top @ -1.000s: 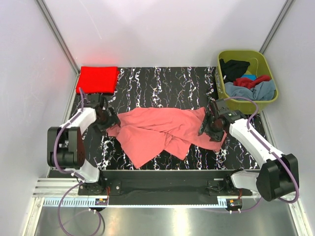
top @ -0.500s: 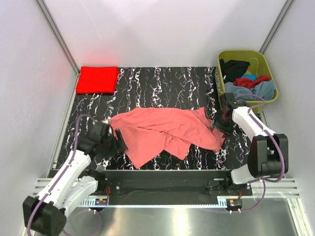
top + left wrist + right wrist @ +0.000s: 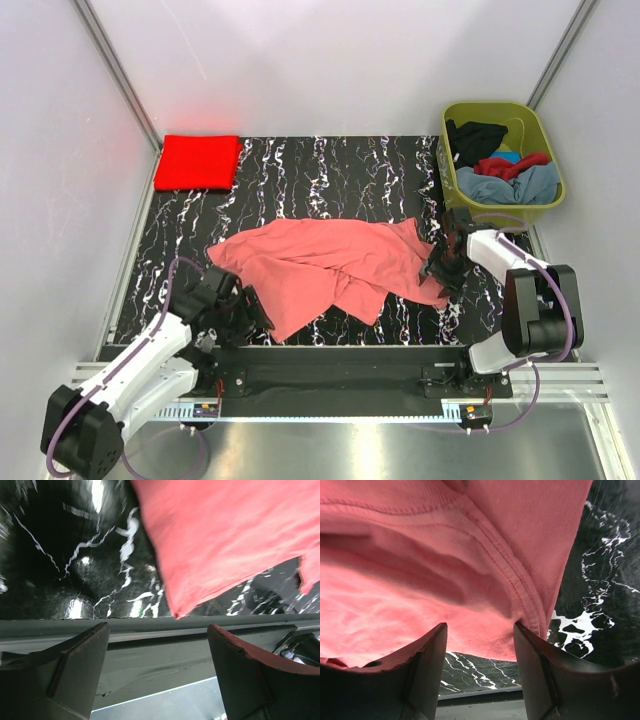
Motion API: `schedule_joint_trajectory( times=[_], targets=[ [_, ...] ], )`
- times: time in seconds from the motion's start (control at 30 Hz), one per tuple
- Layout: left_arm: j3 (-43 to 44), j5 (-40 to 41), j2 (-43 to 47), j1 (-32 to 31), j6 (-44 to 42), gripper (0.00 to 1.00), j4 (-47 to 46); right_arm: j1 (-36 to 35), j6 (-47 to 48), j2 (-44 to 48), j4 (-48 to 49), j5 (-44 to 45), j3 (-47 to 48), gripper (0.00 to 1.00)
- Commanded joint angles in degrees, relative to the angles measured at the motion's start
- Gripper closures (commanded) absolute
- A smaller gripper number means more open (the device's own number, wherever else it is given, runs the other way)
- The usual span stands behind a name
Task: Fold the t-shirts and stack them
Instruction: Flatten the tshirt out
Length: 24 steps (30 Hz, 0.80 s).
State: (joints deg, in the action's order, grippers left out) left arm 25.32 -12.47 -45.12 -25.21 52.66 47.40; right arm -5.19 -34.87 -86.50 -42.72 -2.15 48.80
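A salmon pink t-shirt (image 3: pixel 330 260) lies crumpled and spread across the middle of the black marbled table (image 3: pixel 330 170). A bright red t-shirt (image 3: pixel 197 161) lies folded at the back left corner. My left gripper (image 3: pixel 252 308) is open and empty at the shirt's front left corner; in the left wrist view (image 3: pixel 157 645) the pink corner (image 3: pixel 200 555) lies just ahead of the jaws. My right gripper (image 3: pixel 438 272) is open at the shirt's right edge; in the right wrist view (image 3: pixel 480 645) the jaws straddle the pink hem (image 3: pixel 520 595) without closing on it.
An olive-green tub (image 3: pixel 485 106) stands at the back right, holding black (image 3: pixel 475 135), dark red (image 3: pixel 510 165) and grey-blue (image 3: pixel 520 187) shirts. The table's front rail (image 3: pixel 150 630) runs right under my left gripper. White walls enclose the table.
My left arm swung from the shirt's back left side to its front left corner. My right gripper shifted along the shirt's right edge. The shirt's left side spread out leftwards.
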Motion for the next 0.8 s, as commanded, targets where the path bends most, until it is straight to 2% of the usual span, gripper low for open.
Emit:
schedule_joint_trajectory(
  times=[0.0,0.13,0.17,0.33,0.57,0.77],
  targets=[
    [-3.1,-5.3,-1.0,-1.7,4.5,0.17,-4.8,0.0,-0.8,3.1,2.7,-0.9,-1.1,0.37],
    [-3.2,-5.5,-2.9,-3.7,6.8,0.21,-8.1,0.0,-0.5,4.7,2.9,-0.4,-2.1,0.37],
    [-3.2,-5.6,-4.3,-4.1,7.2,0.26,-9.9,0.0,-0.5,4.8,3.0,-0.1,-2.5,0.37],
    [-3.5,-7.0,-10.3,-6.1,10.2,0.30,-15.5,0.1,0.1,5.9,3.4,0.3,-4.1,0.37],
    [-5.1,-7.0,-16.1,-8.2,14.4,0.43,-21.6,0.1,0.0,7.5,3.8,-0.5,-4.3,0.37],
    [-4.8,-5.9,-13.9,-8.4,15.2,0.56,-21.2,0.0,0.8,8.6,3.7,-1.1,-4.2,0.36]
  ],
)
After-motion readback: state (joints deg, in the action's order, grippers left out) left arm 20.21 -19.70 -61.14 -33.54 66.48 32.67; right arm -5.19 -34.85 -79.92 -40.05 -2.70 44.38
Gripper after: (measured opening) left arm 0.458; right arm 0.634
